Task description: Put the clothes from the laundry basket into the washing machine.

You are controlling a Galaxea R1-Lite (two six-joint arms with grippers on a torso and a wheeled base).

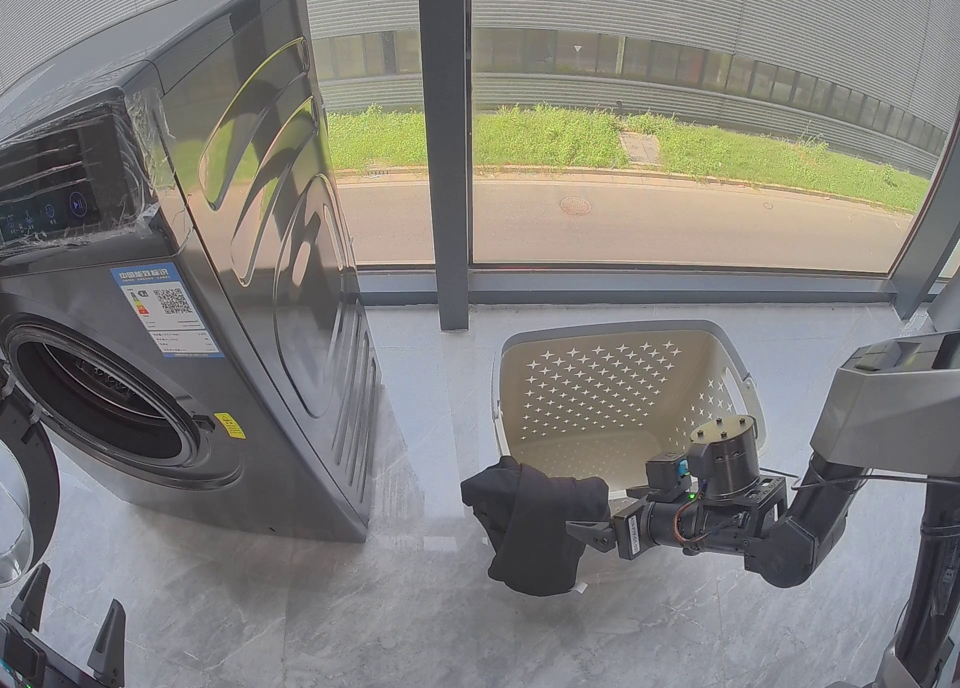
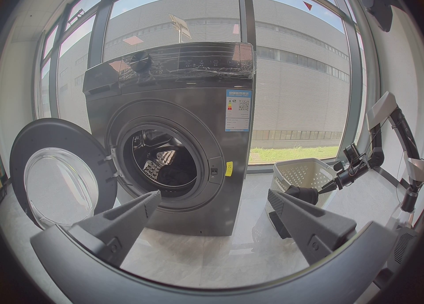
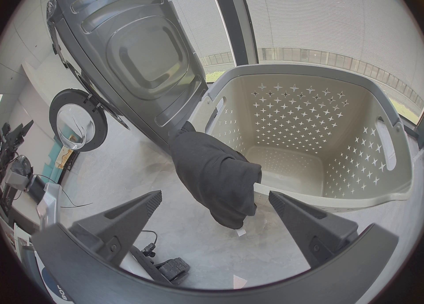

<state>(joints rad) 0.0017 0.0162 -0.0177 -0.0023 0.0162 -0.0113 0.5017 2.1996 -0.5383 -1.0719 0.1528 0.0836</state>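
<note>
Since the black garment [image 3: 216, 176] hangs over the near corner of the laundry basket [image 1: 610, 328], on the side closest to the washing machine [image 1: 260, 220], the coming grab turns on how it lies in front of the right gripper [image 3: 213, 196]. That gripper sits low and tilted downward just outside the basket, pointing across at the cloth. Its jaws are spread wide with nothing in them, and the garment is straight ahead, roughly centred between the two tips. From where I stand I can't tell whether a tip already brushes the fabric. The cloth drapes over the rim with most of it hanging down the outside wall toward the floor [image 1: 400, 610], so its long axis runs top to bottom, across the level line of the jaws. It looks soft and thick, bunched into a rounded fold at the rim, with a small pale tag showing at the bottom hem. I'd guess it will sag and swing once lifted. The right arm is plainly the nearer one. The left gripper [image 2: 213, 193] is well apart from the basket, down by the machine's front, its jaws wide and holding nothing. It faces the open drum [image 2: 161, 163], beside the round door [image 2: 57, 172], which is swung fully out.
</note>
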